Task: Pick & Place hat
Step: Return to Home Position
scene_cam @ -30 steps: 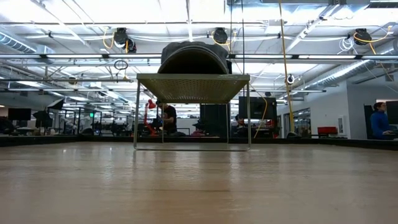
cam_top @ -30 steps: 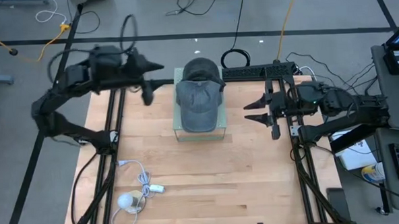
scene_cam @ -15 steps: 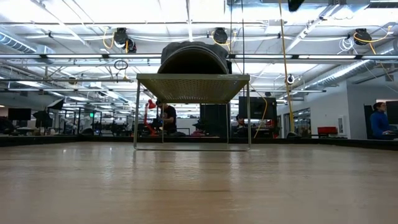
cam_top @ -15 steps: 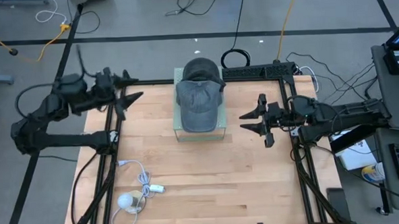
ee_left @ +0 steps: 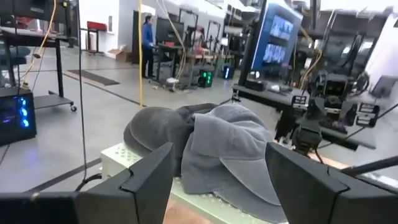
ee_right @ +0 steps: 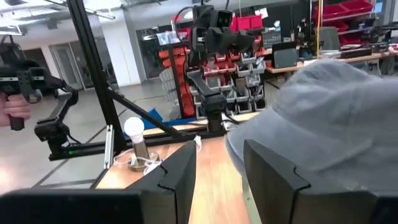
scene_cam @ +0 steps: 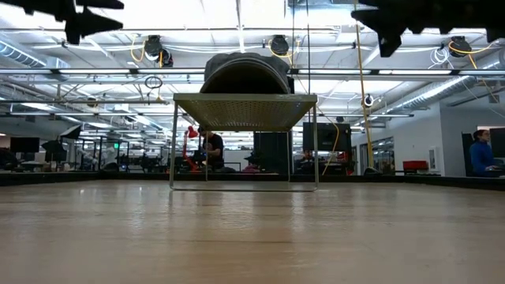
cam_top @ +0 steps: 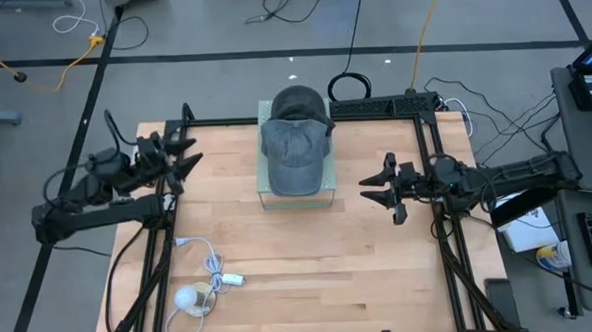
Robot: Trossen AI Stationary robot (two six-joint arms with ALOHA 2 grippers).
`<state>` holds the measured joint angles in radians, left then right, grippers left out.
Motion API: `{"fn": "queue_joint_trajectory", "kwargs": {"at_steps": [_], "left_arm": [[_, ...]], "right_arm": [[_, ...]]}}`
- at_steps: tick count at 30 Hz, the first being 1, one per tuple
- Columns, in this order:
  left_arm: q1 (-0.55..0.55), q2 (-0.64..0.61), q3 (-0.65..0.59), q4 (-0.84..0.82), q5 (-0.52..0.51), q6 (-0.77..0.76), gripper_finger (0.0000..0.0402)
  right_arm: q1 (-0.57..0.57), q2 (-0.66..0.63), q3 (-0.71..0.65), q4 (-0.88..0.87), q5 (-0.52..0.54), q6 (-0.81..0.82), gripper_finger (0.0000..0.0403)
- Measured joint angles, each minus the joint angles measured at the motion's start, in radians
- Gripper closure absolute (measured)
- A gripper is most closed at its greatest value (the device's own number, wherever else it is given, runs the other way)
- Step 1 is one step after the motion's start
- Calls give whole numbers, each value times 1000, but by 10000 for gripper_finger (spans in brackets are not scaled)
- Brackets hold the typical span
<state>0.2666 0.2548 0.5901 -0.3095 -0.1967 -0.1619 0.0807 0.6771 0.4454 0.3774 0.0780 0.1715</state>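
Only the left arm has backed off from the shelf over the last second. The left one has swung out from the shelf's back corner and dropped low along the left side of the light wooden table (cam_top: 281, 272). The right one has folded lower at the right side, and both now show as dark shapes at the top of the low view.

The pale green perforated metal shelf (scene_cam: 245, 112) stands on thin legs at the middle back of the table. On it lie the black fabric cap (cam_top: 298, 100) at the rear and the gray fabric cap (cam_top: 296, 156) in front, its crown overlapping the black one. From above you cannot count how many caps are in each pile.

The gray cap's long axis runs back to front, and its brim appears to point toward the table's front edge. The low view seems to face its curved brim head-on.

The left gripper (cam_top: 188, 154) and the right gripper (cam_top: 372, 188) are well apart from the shelf. Each is empty, with its fingers spread.

Nothing is left to carry, so finish the retreat gently. Draw each arm straight back, away from the shelf legs. On the left, mind the small white bulb lamp with its cord (cam_top: 194, 296) near the front.
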Motion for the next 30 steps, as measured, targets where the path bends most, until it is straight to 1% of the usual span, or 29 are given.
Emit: {"fn": "queue_joint_trajectory", "kwargs": {"at_steps": [6,10,14,23,30], "left_arm": [[0,-138,-186,143,14,-44,144],[0,-202,-253,149,22,-53,144],[0,-244,-295,150,22,-53,144],[0,-250,-346,158,13,-50,144],[0,-250,-411,269,13,-43,144]], "right_arm": [[0,-85,-115,52,0,46,273],[0,-147,-190,78,-2,56,273],[0,-210,-256,89,1,57,273],[0,-315,-348,89,4,56,273],[0,-375,-381,92,1,49,273]]}}
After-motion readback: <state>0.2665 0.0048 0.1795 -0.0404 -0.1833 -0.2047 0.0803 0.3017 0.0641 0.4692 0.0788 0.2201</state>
